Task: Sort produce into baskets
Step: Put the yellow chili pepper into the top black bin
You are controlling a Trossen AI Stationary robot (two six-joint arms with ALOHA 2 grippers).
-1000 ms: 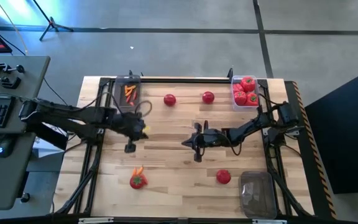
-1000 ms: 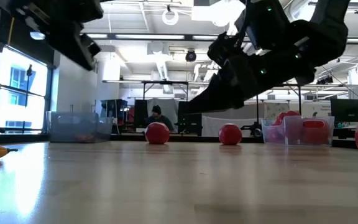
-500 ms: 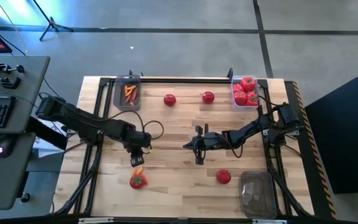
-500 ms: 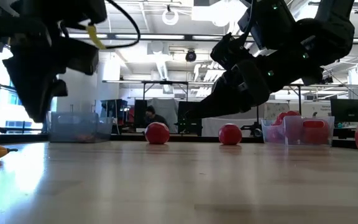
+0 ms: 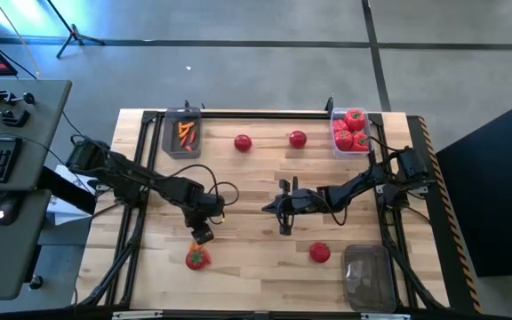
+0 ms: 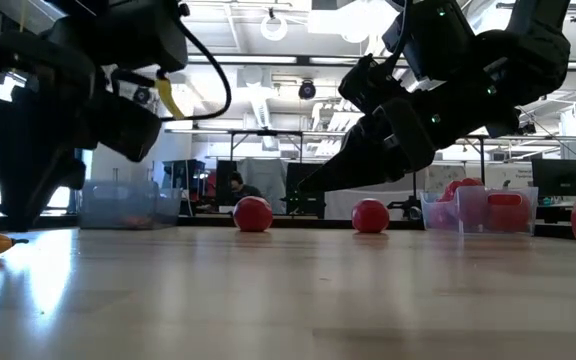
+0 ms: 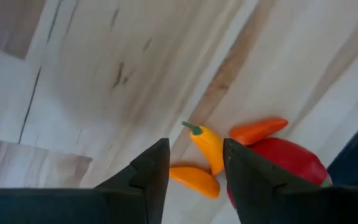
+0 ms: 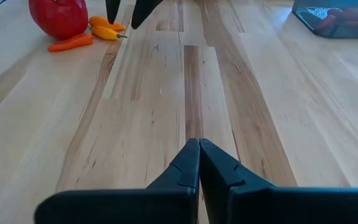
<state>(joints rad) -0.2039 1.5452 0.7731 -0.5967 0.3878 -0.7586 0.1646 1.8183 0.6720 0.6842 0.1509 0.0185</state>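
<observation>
While the right gripper (image 5: 280,212) waits shut mid-table, the left gripper (image 7: 194,163), jaws parted, hovers over the yellow pepper (image 7: 208,148), probably the next pick; it must lower and close.

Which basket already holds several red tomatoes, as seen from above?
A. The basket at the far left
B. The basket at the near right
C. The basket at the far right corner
C: in the high view, the far right basket holds the red tomatoes, while the far left basket holds orange pieces.
</observation>
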